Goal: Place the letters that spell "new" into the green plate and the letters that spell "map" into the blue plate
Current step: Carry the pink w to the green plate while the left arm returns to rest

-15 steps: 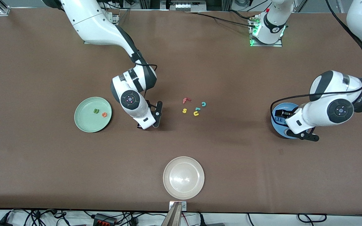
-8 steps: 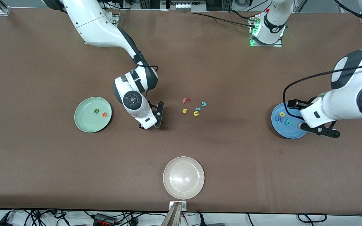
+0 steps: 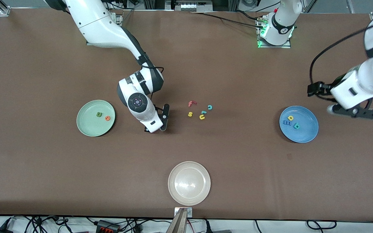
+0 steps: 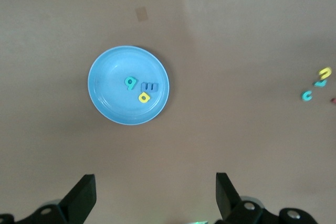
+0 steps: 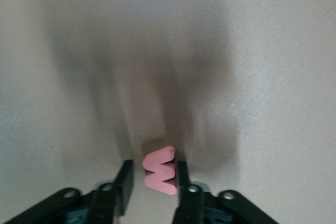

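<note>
**Blue plate seen from above the bench**

The blue plate (image 4: 128,85) is seen on the brown bench (image 4: 236,35). In it, the teal p (image 4: 130,82), blue m (image 4: 149,86) and yellow a (image 4: 144,96) are clustered together. The left claw (image 4: 155,198) is held wide apart, empty. Well apart from the plate, a teal c (image 4: 306,95) and yellow u (image 4: 325,72) are seen.

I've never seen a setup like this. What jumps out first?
The right claw is low at the table between the green plate and the loose letters, pinching a pink w. The green plate holds a green n and an orange e. The blue plate carries m, a and p; the left claw hangs open nearby.
</note>
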Robot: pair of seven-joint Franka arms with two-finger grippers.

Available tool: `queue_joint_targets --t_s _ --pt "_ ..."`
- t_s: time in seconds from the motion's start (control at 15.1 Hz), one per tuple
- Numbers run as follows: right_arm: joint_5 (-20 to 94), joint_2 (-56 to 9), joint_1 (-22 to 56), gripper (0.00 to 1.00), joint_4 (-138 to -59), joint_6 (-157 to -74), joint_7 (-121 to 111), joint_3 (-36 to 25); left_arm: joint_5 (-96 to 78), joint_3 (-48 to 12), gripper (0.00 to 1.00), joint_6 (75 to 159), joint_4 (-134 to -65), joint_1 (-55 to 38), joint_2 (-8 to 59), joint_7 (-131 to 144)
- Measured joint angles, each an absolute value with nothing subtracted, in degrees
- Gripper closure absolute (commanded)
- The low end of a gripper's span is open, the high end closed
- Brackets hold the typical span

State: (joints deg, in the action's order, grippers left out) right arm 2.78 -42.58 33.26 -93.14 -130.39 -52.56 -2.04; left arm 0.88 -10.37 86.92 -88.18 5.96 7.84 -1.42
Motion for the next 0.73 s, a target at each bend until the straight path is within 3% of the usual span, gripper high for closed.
queue_joint_targets --t_s 0.27,0.53,0.73 --pt "2.8 -42.4 33.3 0.98 -93.2 -129.7 -52.4 -2.1 -0.3 -5.1 0.0 93.0 -94.7 2.7 -0.5 -1.6" --pt "2.8 -39.3 32.8 0.99 -92.9 -122.0 -50.8 -3.8 -0.3 -4.9 0.0 94.5 -97.2 2.3 -1.8 -2.7" --pt "2.9 -33.9 32.2 0.99 -92.8 -112.3 -47.1 -8.9 -0.3 -4.8 0.0 94.5 -97.7 2.1 -1.8 -3.1"
